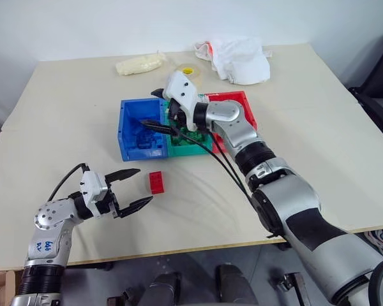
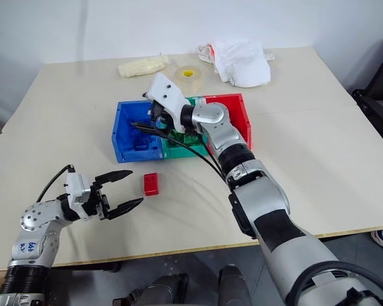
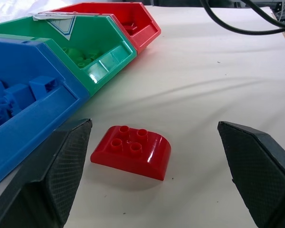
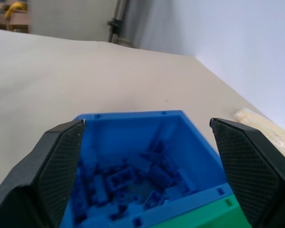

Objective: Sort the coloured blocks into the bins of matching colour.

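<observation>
sorting near done, it seems: blue bin [image 2: 122,137] and green bin [image 3: 92,45] hold bricks, one red block [image 1: 156,182] left on table [image 1: 319,146]; left gripper [image 1: 130,189] spread beside it, right gripper [image 4: 147,156] spread, empty, over blue bin.

Blue handwriting stands on the grey shell of the left arm [image 1: 46,246] near the elbow, but I cannot make out what it says. A white sticker with a blue triangle outline [image 3: 61,23] sits on the green bin [image 3: 92,45]; no words on it can be read.
</observation>
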Robot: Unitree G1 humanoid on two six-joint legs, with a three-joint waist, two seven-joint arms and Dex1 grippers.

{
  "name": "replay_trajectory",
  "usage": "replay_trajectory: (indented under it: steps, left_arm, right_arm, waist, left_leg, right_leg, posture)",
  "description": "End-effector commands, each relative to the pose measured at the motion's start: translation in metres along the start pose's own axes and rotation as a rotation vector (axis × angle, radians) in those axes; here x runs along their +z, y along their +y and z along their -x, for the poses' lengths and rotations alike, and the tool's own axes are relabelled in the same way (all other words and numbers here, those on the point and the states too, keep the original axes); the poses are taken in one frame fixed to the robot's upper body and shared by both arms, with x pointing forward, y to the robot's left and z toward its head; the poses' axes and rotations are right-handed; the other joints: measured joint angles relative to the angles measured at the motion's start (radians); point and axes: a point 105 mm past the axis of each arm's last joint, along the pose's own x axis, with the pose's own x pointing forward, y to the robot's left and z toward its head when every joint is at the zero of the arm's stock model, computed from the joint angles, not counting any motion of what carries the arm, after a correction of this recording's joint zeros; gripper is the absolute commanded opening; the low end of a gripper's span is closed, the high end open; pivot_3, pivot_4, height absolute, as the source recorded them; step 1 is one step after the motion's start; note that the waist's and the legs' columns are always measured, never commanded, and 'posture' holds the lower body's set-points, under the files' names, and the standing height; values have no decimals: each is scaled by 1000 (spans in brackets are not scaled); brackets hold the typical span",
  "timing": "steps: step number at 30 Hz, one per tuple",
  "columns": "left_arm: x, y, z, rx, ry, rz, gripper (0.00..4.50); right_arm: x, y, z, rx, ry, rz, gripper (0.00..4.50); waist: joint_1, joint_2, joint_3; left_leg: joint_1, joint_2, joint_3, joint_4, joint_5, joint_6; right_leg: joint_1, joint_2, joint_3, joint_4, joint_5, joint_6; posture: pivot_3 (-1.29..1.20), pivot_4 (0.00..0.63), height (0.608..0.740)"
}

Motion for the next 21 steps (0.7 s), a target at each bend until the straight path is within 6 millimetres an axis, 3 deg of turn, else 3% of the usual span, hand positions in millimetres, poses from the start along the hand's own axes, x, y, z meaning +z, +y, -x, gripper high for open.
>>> replay_trajectory:
  steps: [1, 4, 9, 15, 21]
  left_arm:
    - [8, 3, 6, 34, 7, -36, 4500]
    - [6, 7, 20, 117, 55, -35, 4500]
    - [3, -2, 43, 213, 135, -6, 4500]
    - [1, -20, 78, 320, 200, 28, 4500]
    - [0, -40, 116, 385, 293, 55, 4500]
  right_arm:
    - [4, 12, 25, 135, -53, 26, 4395]
    - [-10, 31, 79, 279, -35, -29, 4395]
    - [-30, 44, 144, 329, 79, -107, 4395]
    - [-54, 40, 199, 263, 243, -192, 4455]
    - [-57, 32, 221, 197, 294, -206, 4455]
  waist:
    - [1, 0, 0]
    - [7, 0, 0]
    - [12, 0, 0]
    - [26, 0, 0]
    - [55, 0, 1]
  left_leg:
    - [0, 0, 0, 0, 0, 0]
    - [0, 0, 0, 1, 0, 0]
    - [0, 1, 3, 0, -2, 2]
    - [2, 8, 10, 0, -4, -2]
    - [3, 9, 17, 1, -6, 0]
  right_leg:
    - [0, 0, 0, 0, 0, 0]
    - [1, 0, 0, -1, 0, 0]
    - [1, 0, 2, -4, 0, 0]
    - [1, 0, 4, -8, -2, -6]
    - [0, 2, 11, -11, -2, -6]
  posture:
    - [0, 150, 740]
    - [0, 150, 740]
    - [0, 150, 740]
    - [0, 150, 740]
    - [0, 150, 740]
